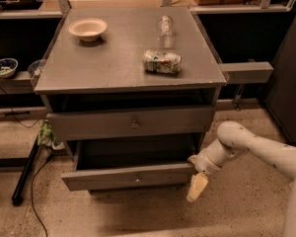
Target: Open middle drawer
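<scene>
The grey cabinet (89,78) stands in the middle of the camera view. Its middle drawer (128,177) is pulled out toward me, with a small round knob (136,178) on its flat front and a dark interior (138,152) showing behind it. The upper drawer (133,123) above it is pushed in. The lowest drawer is hidden under the pulled-out one. My gripper (197,185) hangs at the right end of the middle drawer's front, just below the white wrist (207,161), close to the drawer's corner.
On the cabinet top lie a cream bowl (88,28), a clear bottle (165,25) and a crumpled can (162,62). A grey ledge (246,72) juts out at the right. A black pole (24,174) and cable lie on the floor at the left.
</scene>
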You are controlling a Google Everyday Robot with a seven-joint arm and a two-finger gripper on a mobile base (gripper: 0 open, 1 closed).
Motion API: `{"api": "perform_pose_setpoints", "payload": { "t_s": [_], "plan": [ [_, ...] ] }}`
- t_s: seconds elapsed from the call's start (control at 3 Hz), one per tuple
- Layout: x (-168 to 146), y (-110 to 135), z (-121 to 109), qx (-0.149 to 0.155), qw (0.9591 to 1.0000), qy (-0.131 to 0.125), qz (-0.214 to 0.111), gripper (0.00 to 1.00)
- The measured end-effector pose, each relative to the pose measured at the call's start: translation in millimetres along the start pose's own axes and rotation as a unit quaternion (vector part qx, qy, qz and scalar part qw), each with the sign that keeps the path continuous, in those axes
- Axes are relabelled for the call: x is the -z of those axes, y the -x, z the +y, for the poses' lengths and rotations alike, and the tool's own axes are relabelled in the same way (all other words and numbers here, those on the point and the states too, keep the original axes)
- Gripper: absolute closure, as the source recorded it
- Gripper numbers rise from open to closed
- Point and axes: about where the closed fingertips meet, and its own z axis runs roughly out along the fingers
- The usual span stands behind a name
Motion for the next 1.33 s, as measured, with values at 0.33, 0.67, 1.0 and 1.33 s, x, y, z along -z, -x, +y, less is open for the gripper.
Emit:
{"api": "perform_pose_setpoints", "payload": {
  "t_s": [0.33,0.67,1.0,1.33],
  "plan": [
    [2,-1,3,0.002,1.0000,0.002,0.000,0.00],
    [-4,-4,-13,-0.013,0.9999,0.010,-0.001,0.00],
    [-3,-2,-12,-0.013,0.9999,0.010,-0.001,0.00],
    [-3,-2,-12,-0.013,0.9999,0.011,-0.001,0.19]
  ]
}}
